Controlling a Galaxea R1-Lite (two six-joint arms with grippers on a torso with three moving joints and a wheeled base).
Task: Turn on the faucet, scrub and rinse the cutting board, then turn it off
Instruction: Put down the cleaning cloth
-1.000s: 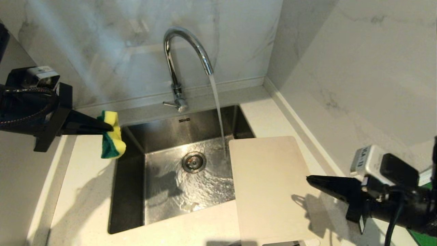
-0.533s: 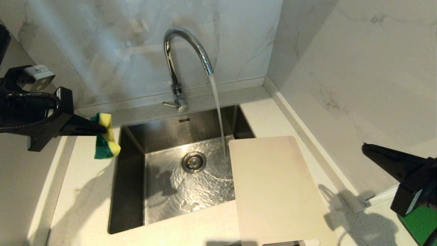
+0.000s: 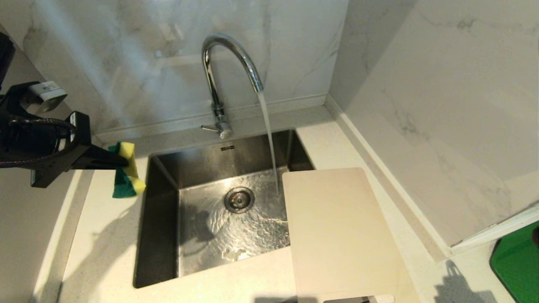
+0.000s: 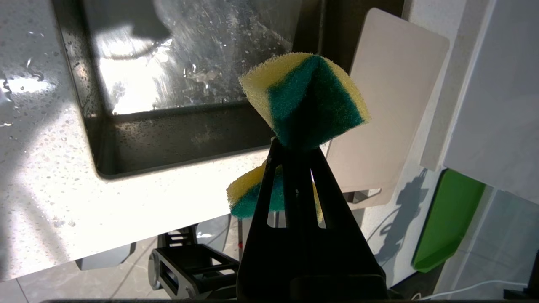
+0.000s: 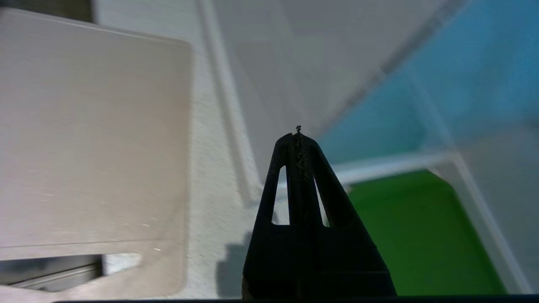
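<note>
One step of the task is complete: the faucet (image 3: pixel 219 84) runs into the sink (image 3: pixel 160 235). Scrubbing, rinsing and shut-off remain. The board (image 3: pixel 337 235) lies flat on the counter (image 3: pixel 105 235), right of the basin, one edge overhanging it, apparently dry. The left gripper (image 3: pixel 122 161) is clamped on the sponge (image 3: pixel 125 176) over the counter's left side. The right gripper (image 5: pixel 299 136) is closed, empty, beside the board. Marble walls (image 3: pixel 421 84) form a corner.

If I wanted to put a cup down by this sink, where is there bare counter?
Bare counter lies left of the sink, under the left gripper holding the sponge, and along its front edge. The right side is taken: the cutting board covers it, overhanging the basin. Behind the faucet only a narrow ledge remains.
</note>
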